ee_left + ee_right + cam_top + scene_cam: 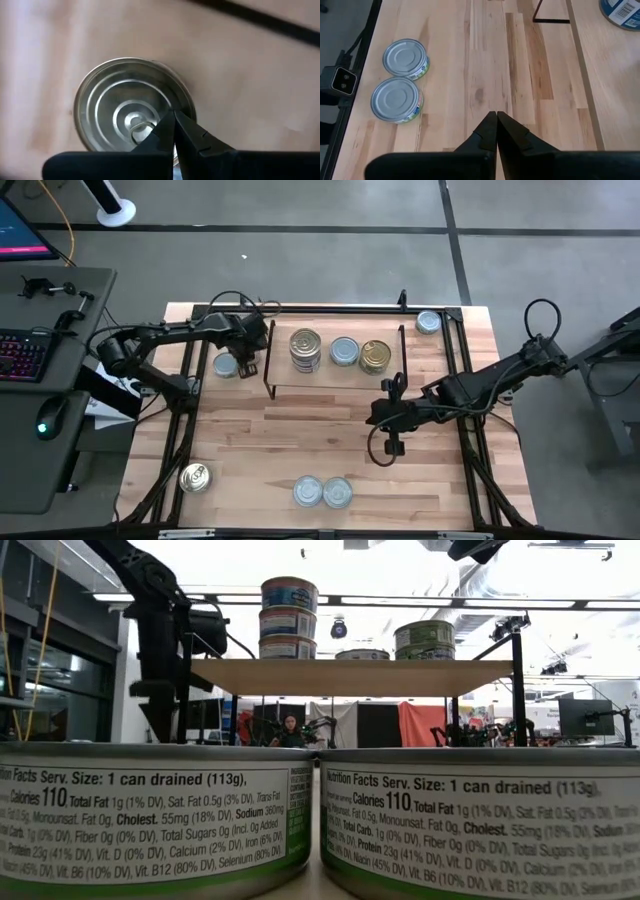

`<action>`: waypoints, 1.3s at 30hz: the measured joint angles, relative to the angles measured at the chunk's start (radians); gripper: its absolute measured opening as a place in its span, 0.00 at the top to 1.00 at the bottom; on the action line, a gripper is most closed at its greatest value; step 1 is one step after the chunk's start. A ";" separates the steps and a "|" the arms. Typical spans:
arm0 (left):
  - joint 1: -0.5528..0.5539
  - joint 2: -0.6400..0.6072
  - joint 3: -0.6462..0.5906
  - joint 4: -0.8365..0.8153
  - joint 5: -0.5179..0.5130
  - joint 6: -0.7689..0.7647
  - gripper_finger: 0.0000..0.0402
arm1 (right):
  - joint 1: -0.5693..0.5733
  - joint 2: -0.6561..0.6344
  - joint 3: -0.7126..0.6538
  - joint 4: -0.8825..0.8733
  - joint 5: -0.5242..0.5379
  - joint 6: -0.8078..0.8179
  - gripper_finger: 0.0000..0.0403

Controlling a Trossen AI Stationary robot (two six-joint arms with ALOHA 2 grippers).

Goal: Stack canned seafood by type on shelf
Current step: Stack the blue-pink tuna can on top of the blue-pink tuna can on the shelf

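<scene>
Now: left tool (173,117) closed, empty, above silver tin (131,102) left of shelf (335,368).
Open it wide, centre, then descend. Right tool (497,116) closed, empty.

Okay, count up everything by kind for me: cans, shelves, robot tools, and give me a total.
Cans: 12, 6 on the shelf in stacks of 3, 1 and 2, 6 on the table
Shelf: 1
Tools: 2, left tool, right tool
Total: 15
</scene>
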State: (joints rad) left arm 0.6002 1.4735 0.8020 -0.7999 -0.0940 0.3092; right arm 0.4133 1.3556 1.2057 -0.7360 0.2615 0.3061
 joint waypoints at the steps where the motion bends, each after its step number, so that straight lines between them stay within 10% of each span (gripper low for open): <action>1: -0.011 -0.009 -0.002 -0.007 0.022 0.000 1.00 | 0.000 0.000 0.000 0.000 0.000 0.000 1.00; 21: -0.286 -0.171 -0.086 -0.044 0.065 -0.179 1.00 | 0.000 0.000 0.000 0.001 -0.003 -0.071 1.00; 39: -0.441 -0.154 -0.086 -0.180 0.059 -0.802 1.00 | 0.000 0.000 0.000 0.001 -0.003 -0.087 1.00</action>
State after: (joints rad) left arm 0.1590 1.3191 0.7158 -0.9797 -0.0345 -0.4929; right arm 0.4129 1.3556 1.2057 -0.7353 0.2588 0.2187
